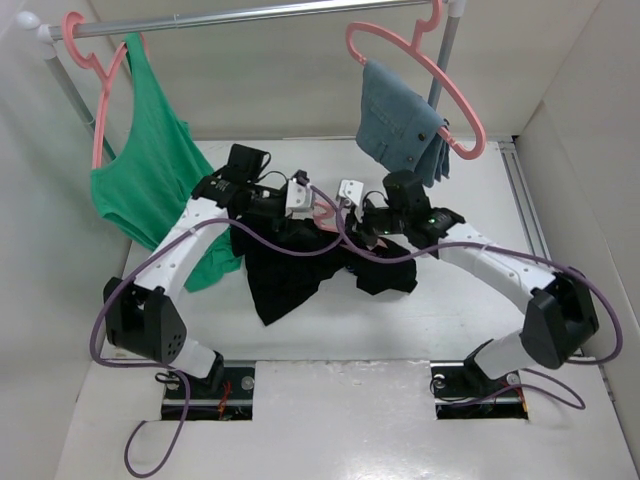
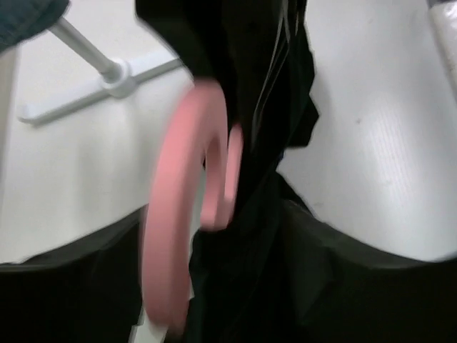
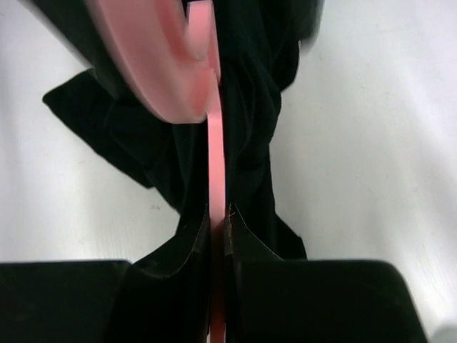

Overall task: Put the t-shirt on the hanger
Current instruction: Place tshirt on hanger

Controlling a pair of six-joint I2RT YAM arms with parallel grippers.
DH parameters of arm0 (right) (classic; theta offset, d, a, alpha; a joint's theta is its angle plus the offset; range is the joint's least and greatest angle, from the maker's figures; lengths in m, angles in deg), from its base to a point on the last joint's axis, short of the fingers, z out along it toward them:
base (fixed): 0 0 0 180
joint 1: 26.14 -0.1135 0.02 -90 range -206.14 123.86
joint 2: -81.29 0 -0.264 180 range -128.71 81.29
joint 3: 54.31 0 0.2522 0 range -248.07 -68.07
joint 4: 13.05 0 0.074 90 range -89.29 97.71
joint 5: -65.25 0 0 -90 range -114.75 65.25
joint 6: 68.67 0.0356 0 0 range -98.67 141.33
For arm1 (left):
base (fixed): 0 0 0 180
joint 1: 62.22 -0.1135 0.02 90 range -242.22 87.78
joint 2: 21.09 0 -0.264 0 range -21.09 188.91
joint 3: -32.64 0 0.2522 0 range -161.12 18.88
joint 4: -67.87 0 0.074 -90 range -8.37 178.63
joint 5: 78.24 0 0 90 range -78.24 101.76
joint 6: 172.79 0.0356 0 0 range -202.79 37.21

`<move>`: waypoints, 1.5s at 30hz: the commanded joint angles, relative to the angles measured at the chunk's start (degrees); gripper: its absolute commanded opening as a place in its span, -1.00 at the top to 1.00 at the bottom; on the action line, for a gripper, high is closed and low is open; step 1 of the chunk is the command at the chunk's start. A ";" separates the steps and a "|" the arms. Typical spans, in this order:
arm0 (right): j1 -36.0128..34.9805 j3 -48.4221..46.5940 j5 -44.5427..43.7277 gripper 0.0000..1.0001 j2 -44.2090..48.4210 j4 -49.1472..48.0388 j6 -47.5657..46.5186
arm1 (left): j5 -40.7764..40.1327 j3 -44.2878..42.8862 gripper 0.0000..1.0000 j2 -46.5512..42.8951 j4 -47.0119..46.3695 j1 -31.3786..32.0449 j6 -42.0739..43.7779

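Note:
The black t-shirt (image 1: 290, 270) lies bunched on the white table between my two arms, partly lifted. Only a short piece of the pink hanger (image 1: 325, 213) shows above it. My right gripper (image 1: 352, 200) is shut on the hanger's thin edge (image 3: 216, 179), which runs up to the curved hook, with the t-shirt (image 3: 143, 143) draped behind. In the left wrist view my left gripper (image 2: 214, 286) has black t-shirt cloth (image 2: 264, 86) bunched between its fingers, and the blurred pink hanger hook (image 2: 175, 214) is right beside it. The shirt's chest mark and label are hidden.
A green tank top (image 1: 150, 180) hangs on a pink hanger at the back left. A grey-blue garment (image 1: 400, 125) hangs on another at the back right, both from a metal rail (image 1: 250, 18). The rack's foot (image 2: 118, 75) stands on the table.

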 commanded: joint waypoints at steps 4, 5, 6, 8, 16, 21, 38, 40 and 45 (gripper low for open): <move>5.44 4.21 3.12 1.00 11.15 -1.36 0.68 | -2.38 1.61 -0.74 -4.29 0.82 -8.15 1.57; 6.23 4.73 3.82 1.00 12.03 0.39 -0.19 | -3.61 3.01 -0.77 -4.29 0.31 -9.38 2.11; 6.24 4.74 4.53 1.00 13.26 1.36 -1.41 | -4.93 3.81 -0.77 -4.29 -0.22 -9.39 2.11; 6.77 4.04 5.67 1.00 14.05 3.39 -2.48 | -9.24 5.48 -0.77 -4.29 -2.59 -10.00 2.11; 11.77 -1.23 8.31 1.00 18.27 12.43 -4.59 | -16.36 8.73 -0.49 -1.47 -8.39 -12.72 -1.66; 16.16 -3.43 8.84 1.00 21.44 16.57 -5.12 | -18.30 8.74 0.58 -0.86 -8.40 -14.74 -2.81; 21.27 -6.16 14.81 1.00 23.55 19.22 -5.65 | 1.90 6.89 -0.99 3.00 -16.90 -16.16 -20.00; 21.27 -6.68 14.82 1.00 23.55 19.22 -6.17 | 3.23 6.90 -0.99 4.94 -21.39 -14.59 -22.40; 21.27 -6.69 16.66 1.00 23.03 19.74 -6.17 | 2.09 8.39 -0.99 7.13 -28.69 -11.07 -26.36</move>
